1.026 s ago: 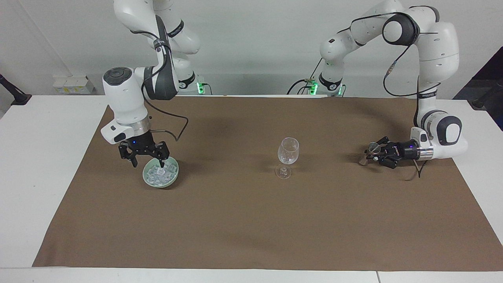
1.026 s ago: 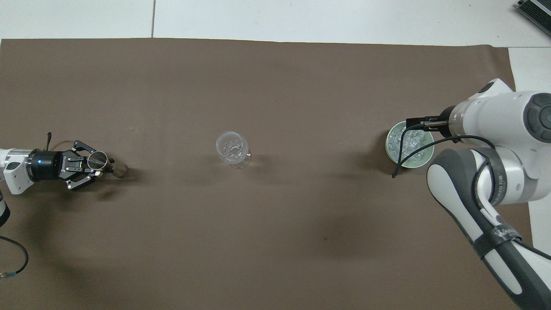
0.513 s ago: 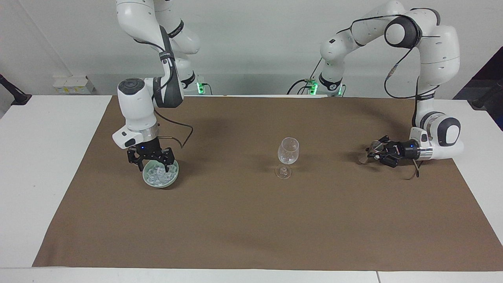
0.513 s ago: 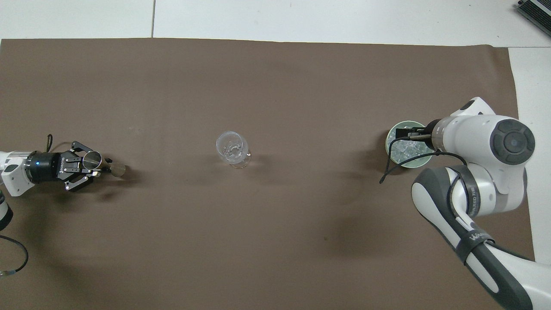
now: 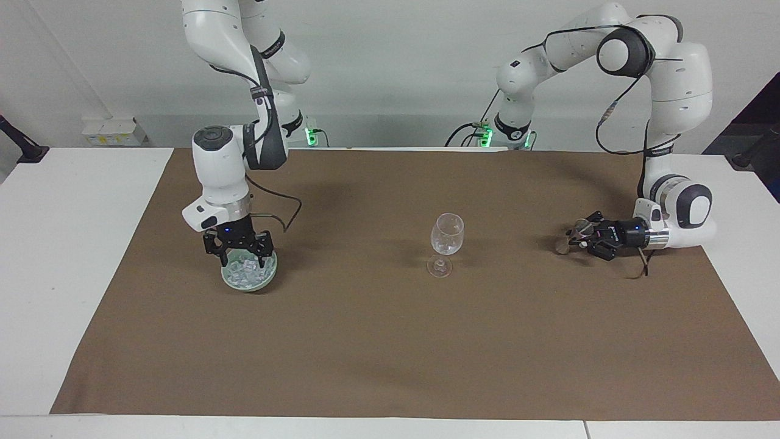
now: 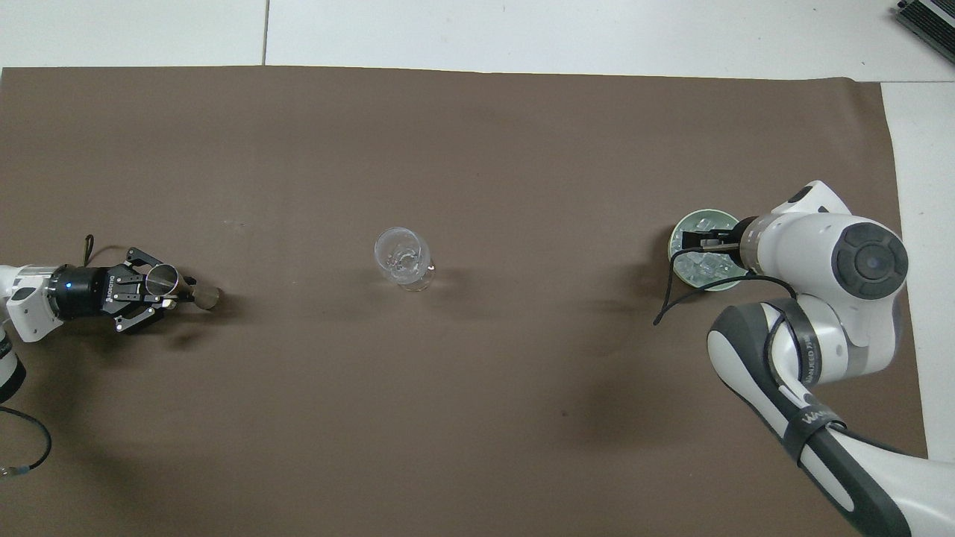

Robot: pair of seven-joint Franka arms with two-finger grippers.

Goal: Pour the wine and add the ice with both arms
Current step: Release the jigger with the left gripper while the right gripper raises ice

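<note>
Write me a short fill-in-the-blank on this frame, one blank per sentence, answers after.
1. The right gripper is lowered, fingers spread, into the green bowl of ____.
2. The stemmed glass stands ____ on the brown mat.
3. The left gripper holds a small ____ cup.

Answers: ice; upright; metal

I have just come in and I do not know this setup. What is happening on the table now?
Two robot arms work at a brown mat. The right gripper is down in a green bowl of ice, fingers spread, apparently about to pick a cube. The left gripper holds a small metal cup low over the mat at its own end of the table. A wine glass stands upright between them, untouched.
</note>
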